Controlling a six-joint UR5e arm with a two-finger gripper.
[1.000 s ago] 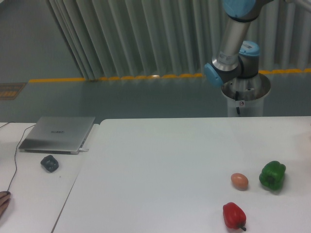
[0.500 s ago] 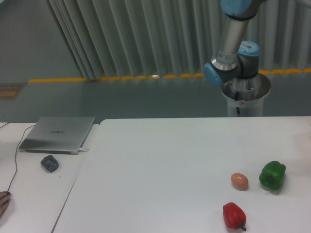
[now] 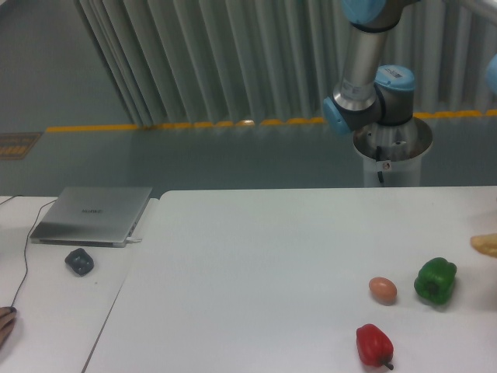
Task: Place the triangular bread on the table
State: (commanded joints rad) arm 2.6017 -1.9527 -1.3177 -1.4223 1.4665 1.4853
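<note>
the triangular bread (image 3: 485, 245) shows only as a pale tan-yellow sliver at the right edge of the frame, cut off by the border, above and to the right of the green pepper (image 3: 436, 280). whether it rests on the table (image 3: 264, 264) or is held just above it cannot be told from this view; it may be carried by something out of frame.

the gripper is out of view, so whether its fingers are released or clenched cannot be told. only upper links of the arm (image 3: 365, 74) are visible: a grey tube with blue joint caps, rising from a pedestal (image 3: 392, 159) behind the far edge of the table. a blue patch of the arm also clips the right border high up.

on the table, right side: an orange-brown egg (image 3: 382, 289) just left of the green pepper, not touching it. a red pepper (image 3: 373, 345) lies nearer the camera, below the egg, apart from both.

on the side desk (image 3: 54, 311) to the left: a closed silver laptop (image 3: 93, 214), a small dark object (image 3: 79, 261) near its front edge, and a thin cable (image 3: 23, 264) running down the left side.
</note>
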